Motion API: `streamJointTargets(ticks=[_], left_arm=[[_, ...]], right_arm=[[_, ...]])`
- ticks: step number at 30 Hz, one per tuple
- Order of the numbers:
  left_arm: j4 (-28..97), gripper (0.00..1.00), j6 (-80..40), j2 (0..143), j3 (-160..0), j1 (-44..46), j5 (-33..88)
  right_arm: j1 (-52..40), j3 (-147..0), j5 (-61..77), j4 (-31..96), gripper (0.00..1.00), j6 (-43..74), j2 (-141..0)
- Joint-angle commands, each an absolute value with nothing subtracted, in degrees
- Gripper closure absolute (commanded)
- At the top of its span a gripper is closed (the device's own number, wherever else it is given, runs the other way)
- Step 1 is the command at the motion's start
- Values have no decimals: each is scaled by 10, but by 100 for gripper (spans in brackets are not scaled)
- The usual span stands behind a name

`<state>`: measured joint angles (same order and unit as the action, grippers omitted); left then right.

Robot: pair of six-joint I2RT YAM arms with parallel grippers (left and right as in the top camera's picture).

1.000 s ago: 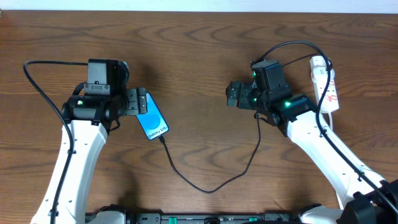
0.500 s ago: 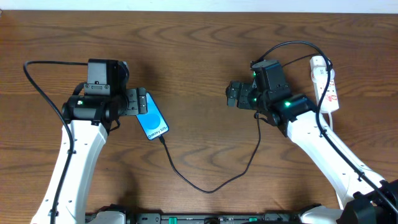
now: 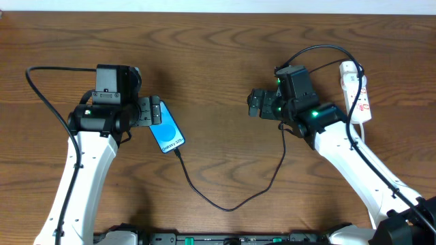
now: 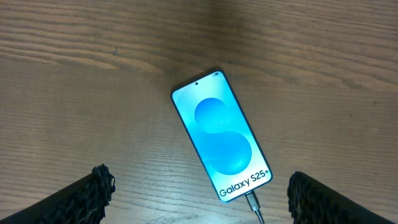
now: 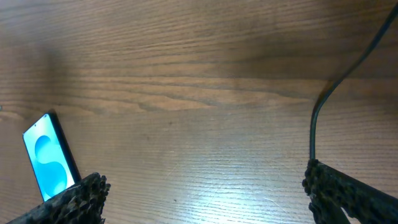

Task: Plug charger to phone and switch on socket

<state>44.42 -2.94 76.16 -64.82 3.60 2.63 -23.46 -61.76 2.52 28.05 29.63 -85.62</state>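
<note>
Phone (image 3: 168, 132) is lying flat beneath the left gripper (image 3: 158, 112), with the charger (image 3: 225, 204) tip already seated in its lower edge. We are seeing nothing moving over the last 1 second. The left gripper and the right gripper (image 3: 253, 103) are both idling, jaws apart and empty. We are judging that the socket (image 3: 357, 92), far right, is awaiting its switch.

Only legible text: dark "Galaxy S25+" on the light-blue screen of the phone (image 4: 221, 138), at the end nearest the left wrist camera; red marks on the power strip (image 3: 359, 95) are too small to read from overhead.
</note>
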Motion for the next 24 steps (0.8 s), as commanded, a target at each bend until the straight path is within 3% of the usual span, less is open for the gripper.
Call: streamJointTargets(ticks=[1, 18, 24], left_arm=[[446, 9, -26, 759, -659, 37, 19], [442, 9, -26, 592, -616, 37, 19], [383, 9, -29, 536, -570, 37, 26]], right_arm=[[-233, -619, 16, 281, 1, 291, -852], [-233, -619, 16, 281, 1, 291, -852], [-233, -619, 16, 281, 1, 291, -852]])
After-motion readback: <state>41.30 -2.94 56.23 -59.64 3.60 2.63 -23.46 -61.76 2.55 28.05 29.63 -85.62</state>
